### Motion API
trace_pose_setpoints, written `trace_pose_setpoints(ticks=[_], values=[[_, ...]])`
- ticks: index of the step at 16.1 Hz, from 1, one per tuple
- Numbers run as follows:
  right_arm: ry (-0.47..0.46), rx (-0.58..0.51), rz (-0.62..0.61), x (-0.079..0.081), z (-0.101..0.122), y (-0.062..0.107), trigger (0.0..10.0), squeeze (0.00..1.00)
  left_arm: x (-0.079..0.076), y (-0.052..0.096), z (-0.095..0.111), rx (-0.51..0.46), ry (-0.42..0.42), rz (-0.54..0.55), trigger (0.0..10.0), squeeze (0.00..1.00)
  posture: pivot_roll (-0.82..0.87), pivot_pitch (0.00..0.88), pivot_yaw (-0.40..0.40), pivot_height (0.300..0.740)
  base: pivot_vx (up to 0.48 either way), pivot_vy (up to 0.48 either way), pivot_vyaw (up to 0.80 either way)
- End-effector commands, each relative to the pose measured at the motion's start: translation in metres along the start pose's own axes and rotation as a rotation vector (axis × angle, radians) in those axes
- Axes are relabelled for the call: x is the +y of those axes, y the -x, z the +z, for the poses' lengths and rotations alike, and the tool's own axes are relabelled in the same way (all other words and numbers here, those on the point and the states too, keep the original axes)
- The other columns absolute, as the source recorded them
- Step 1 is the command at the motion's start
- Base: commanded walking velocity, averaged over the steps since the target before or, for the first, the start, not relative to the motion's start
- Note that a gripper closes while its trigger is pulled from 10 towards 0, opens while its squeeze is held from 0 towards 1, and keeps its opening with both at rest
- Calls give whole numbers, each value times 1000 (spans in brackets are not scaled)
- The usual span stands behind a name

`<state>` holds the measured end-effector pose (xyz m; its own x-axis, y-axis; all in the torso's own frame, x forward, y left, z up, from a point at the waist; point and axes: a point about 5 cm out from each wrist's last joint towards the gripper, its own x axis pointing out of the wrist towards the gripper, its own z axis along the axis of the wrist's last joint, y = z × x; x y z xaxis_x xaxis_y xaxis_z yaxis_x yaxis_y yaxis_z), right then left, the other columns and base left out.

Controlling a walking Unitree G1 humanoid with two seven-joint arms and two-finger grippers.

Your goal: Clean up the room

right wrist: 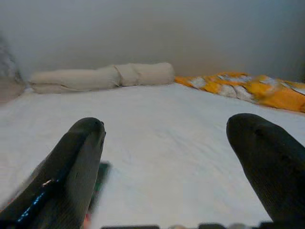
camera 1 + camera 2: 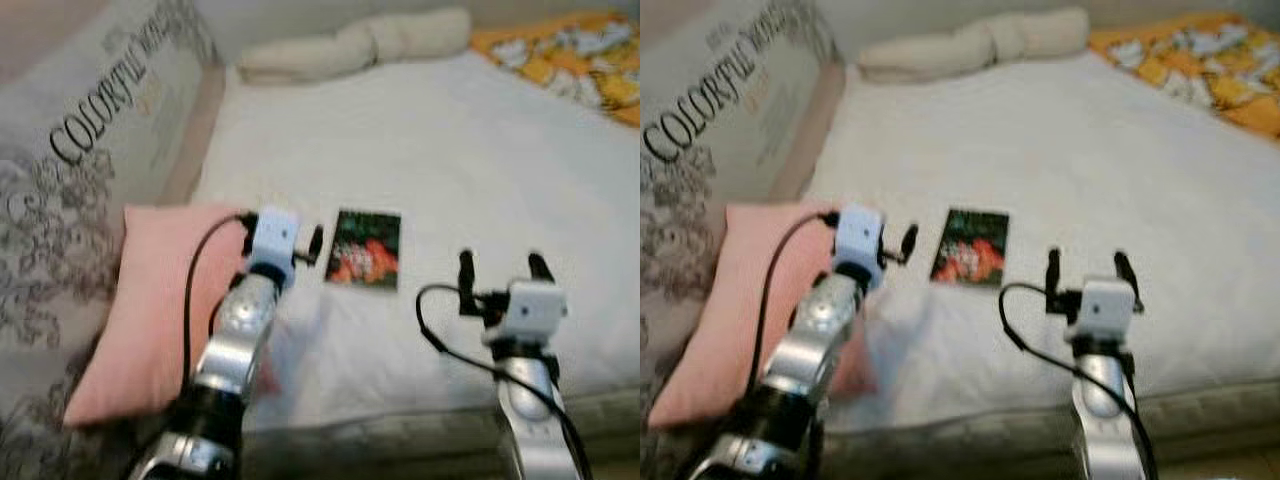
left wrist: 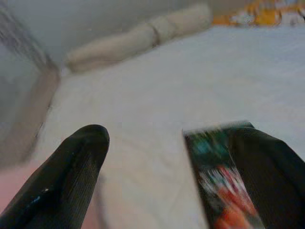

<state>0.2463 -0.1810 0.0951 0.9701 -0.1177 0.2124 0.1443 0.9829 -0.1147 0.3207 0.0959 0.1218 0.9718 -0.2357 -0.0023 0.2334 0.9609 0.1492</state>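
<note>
White bed (image 2: 480,150) holds picture card (image 2: 365,249), pink pillow (image 2: 150,310).

Location: a bedroom in a home. Indicators: a wide bed (image 2: 450,150) covered by a white sheet, a cream bolster (image 2: 360,45) along its far edge, an orange patterned blanket (image 2: 570,55) at one corner, a pink pillow (image 2: 150,310) and a printed headboard (image 2: 90,130).

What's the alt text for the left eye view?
Two silver robot arms reach over a white bed: the left gripper beside a small dark printed card, the right gripper with jaws open. A pink rectangular pillow lies on the left.
</note>
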Motion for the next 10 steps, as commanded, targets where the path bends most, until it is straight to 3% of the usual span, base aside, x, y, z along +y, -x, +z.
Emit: trace_pose_setpoints(ticks=[1, 4, 10], values=[[-23, -5, 28, 10, 1, -4, 10000, 149, 10, 4, -2, -4, -12, 21, 10000, 0, -125, 0, 105, 740, 274, -394, 0], [-27, -16, 39, 13, 3, -10, 10000, 149, 7, 5, 3, -31, 9, 24, 10000, 0, -117, 0, 101, 740, 275, -390, 0], [-31, -26, 56, 21, 3, -13, 10000, 149, 8, 4, 2, -6, -19, 9, 10000, 0, -113, 0, 105, 740, 0, 0, 0]])
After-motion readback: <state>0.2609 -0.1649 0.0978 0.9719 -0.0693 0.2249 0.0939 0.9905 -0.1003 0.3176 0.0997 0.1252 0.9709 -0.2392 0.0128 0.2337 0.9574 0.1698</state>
